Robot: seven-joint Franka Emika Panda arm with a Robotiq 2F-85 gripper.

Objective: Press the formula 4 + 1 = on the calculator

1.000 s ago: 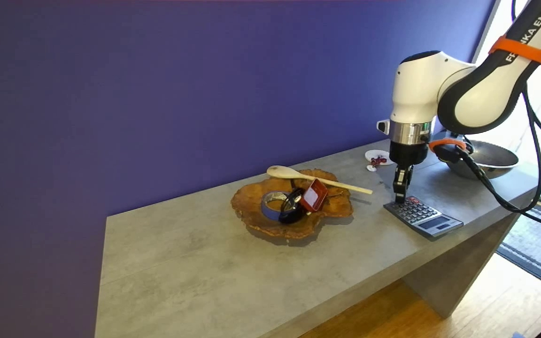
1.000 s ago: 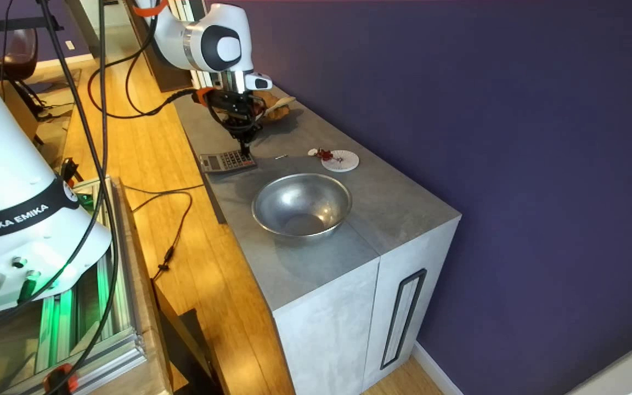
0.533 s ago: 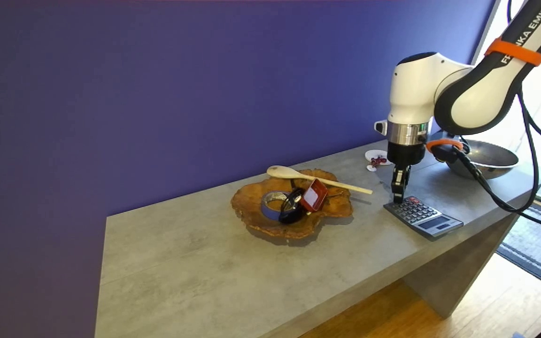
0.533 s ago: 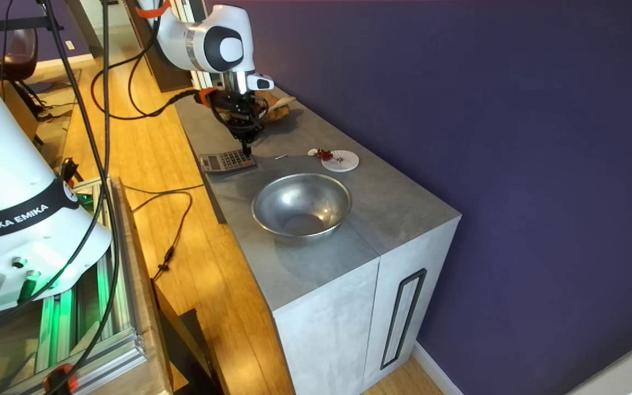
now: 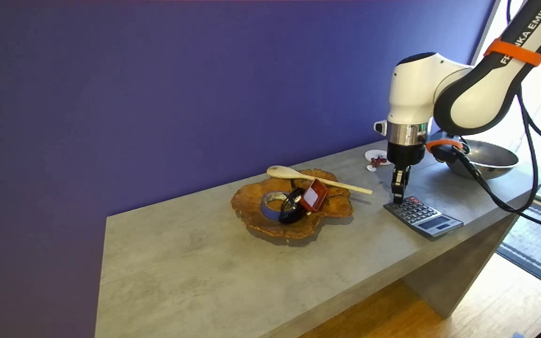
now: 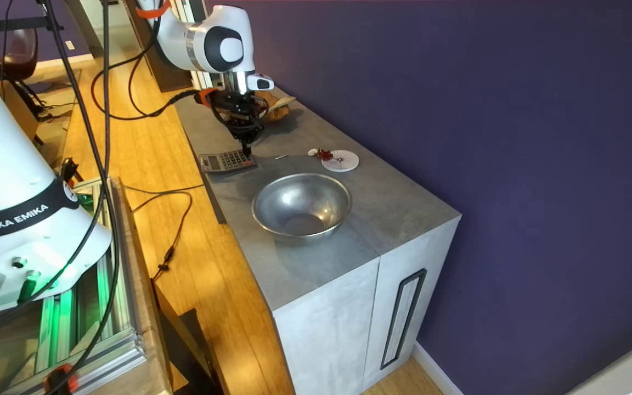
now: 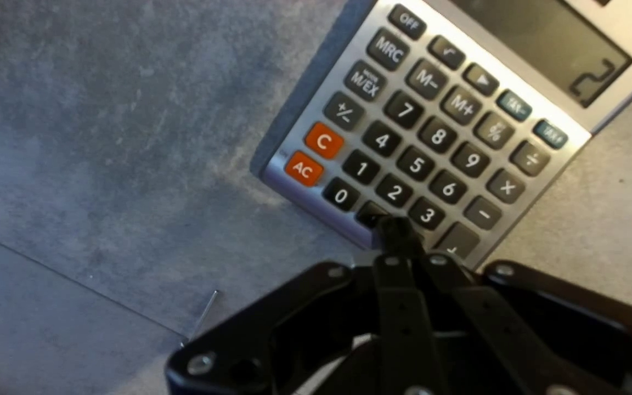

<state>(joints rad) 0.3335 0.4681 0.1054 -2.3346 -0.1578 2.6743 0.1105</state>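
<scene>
The calculator [image 5: 432, 224] lies flat on the table near its front edge, and also shows in an exterior view [image 6: 214, 163]. In the wrist view the calculator [image 7: 316, 181] shows its keys and a display [image 7: 563, 49] that appears to read 2. My gripper [image 5: 398, 199] points straight down, shut with nothing between its fingers. It also shows in an exterior view [image 6: 247, 151]. In the wrist view the gripper tip [image 7: 398, 227] is over the bottom row, between the dot key [image 7: 370, 213] and the plus key [image 7: 458, 240]. It hides the key there. I cannot tell whether it touches.
A metal bowl [image 6: 302, 206] stands on the table beside the calculator. A small white dish [image 6: 343, 161] with a red item lies near the wall. A wooden tray [image 5: 251, 206] holds tape, a red box and a wooden spoon [image 5: 336, 181]. A thin metal piece [image 7: 204, 315] lies nearby.
My gripper has shifted slightly toward the wall side over the calculator's bottom row, then stayed nearly still over the last half second. The calculator has not moved.
</scene>
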